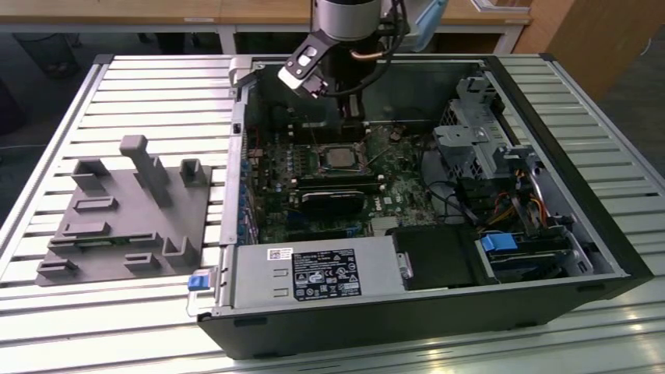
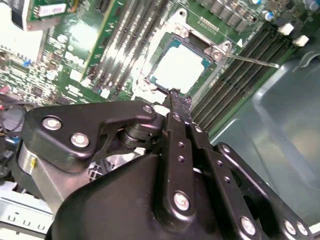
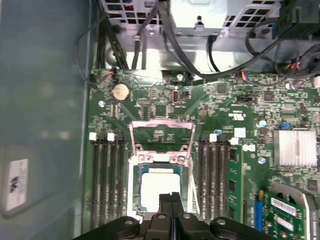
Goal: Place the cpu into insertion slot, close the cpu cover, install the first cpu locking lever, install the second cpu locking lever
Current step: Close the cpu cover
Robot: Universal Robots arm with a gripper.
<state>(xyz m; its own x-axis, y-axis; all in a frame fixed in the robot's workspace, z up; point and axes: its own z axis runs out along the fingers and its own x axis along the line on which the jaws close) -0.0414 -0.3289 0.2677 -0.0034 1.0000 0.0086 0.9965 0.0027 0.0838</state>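
Inside the open computer case (image 1: 416, 327), low in the exterior view, sits a grey power supply (image 1: 301, 276). Higher, at centre, the cpu (image 1: 339, 157) lies in the insertion slot (image 3: 133, 194), with the cpu cover (image 3: 162, 134) flipped open. Just over the chip hangs the gripper (image 3: 170, 200), its fingers pressed together on nothing.

The cpu (image 3: 152, 182) face is pale smooth metal; the tool (image 3: 171, 196) matt black.

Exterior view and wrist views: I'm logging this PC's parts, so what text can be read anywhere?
Power supply label: print too small to read.
Case wall sticker: blurred, unreadable.
Board sticker: blurred, unreadable.
No text is clear enough to quote.
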